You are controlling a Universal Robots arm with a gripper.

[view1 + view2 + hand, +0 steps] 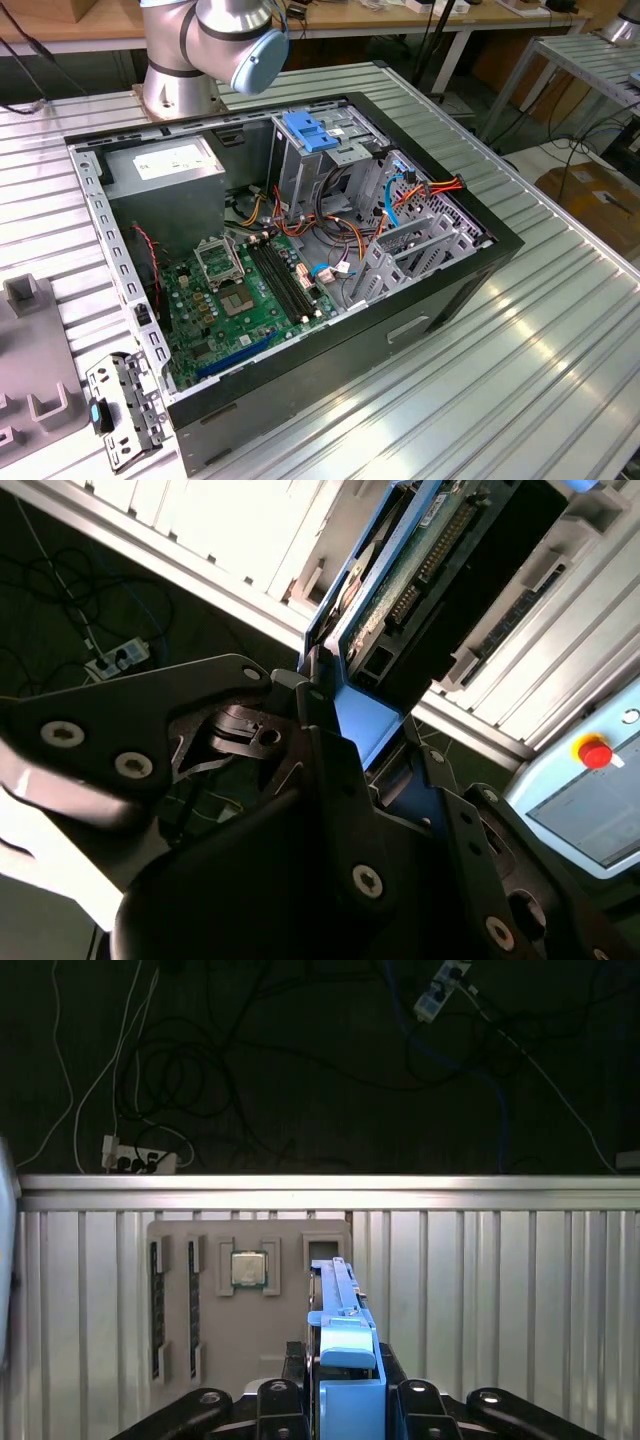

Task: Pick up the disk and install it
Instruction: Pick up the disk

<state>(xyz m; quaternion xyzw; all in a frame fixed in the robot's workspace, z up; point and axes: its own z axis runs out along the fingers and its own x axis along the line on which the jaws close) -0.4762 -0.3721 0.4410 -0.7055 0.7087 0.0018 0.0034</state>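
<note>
While the black pincer (347, 1372) is squeezing the disk (338, 1295) between its two fingers (335, 780), the disk is standing on its thin edge in that grip. In the first wrist view its blue plastic frame is facing the camera. In the second wrist view the disk is showing its green underside and a row of little pins, and the blue frame is running along its side.

Just past the disk, in the first wrist view, a grey tray (250, 1345) is lying on the ribbed metal table (500, 1300) (the kind with long shiny grooves). The disk's far end is not touching the tray. A square chip (248, 1268) is sitting in one pocket of the tray, and long dark sticks (157, 1300) are lying in slots beside it. Beyond the table's edge, cables and a white power strip (135, 1158) are lying on the dark floor.

In the exterior view an open black computer case (400, 335) is lying on its side on the table. Inside it, a green board (240, 310) is lying flat at about 7 o'clock from the case's middle. A grey metal box (170, 165) with a white sticker is sitting at about 10 o'clock. A tall grey cage (300, 170) with a blue latch is standing at about 12 o'clock. The arm (210, 40) is standing on the table at about 11 o'clock, outside the case.
</note>
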